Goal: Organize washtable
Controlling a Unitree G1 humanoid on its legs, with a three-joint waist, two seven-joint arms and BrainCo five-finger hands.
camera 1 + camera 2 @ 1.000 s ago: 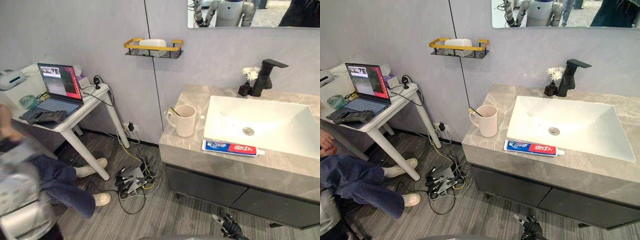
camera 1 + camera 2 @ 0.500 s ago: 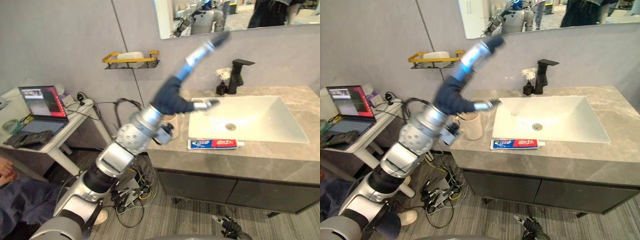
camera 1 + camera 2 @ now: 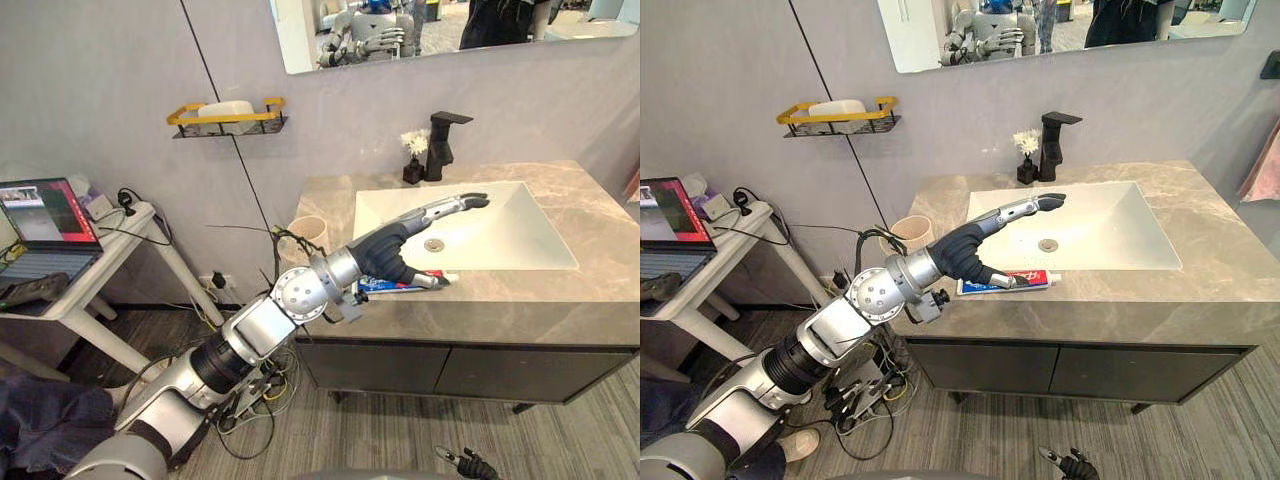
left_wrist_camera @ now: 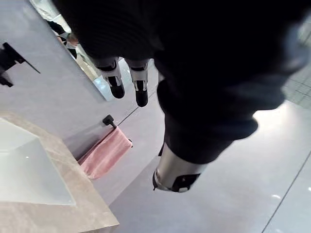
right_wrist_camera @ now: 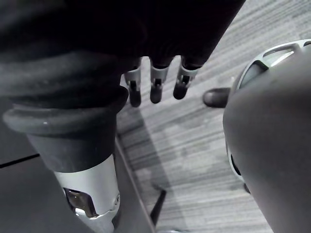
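A red, white and blue toothpaste tube [image 3: 378,288] lies on the grey marble washtable [image 3: 520,310], along the front edge of the white sink [image 3: 500,235]. My left hand [image 3: 385,255] reaches over the counter from the left. It is open, with straight fingers [image 3: 455,204] out above the basin and the thumb low over the tube; I cannot tell if it touches. A beige cup [image 3: 305,232] stands behind my left forearm at the counter's left end. My right hand [image 5: 155,82] hangs low over the floor, fingers relaxed.
A black faucet [image 3: 445,140] and a small vase of white flowers [image 3: 413,160] stand behind the sink. A yellow-railed wall shelf [image 3: 225,112] holds soap. A pink towel [image 3: 1265,165] hangs at the right. A white side table [image 3: 75,300] with a laptop stands at the left.
The camera has swung to the right. My left arm, at the lower left edge of view a second ago and raised high half a second ago, has come down over the toothpaste and sink.
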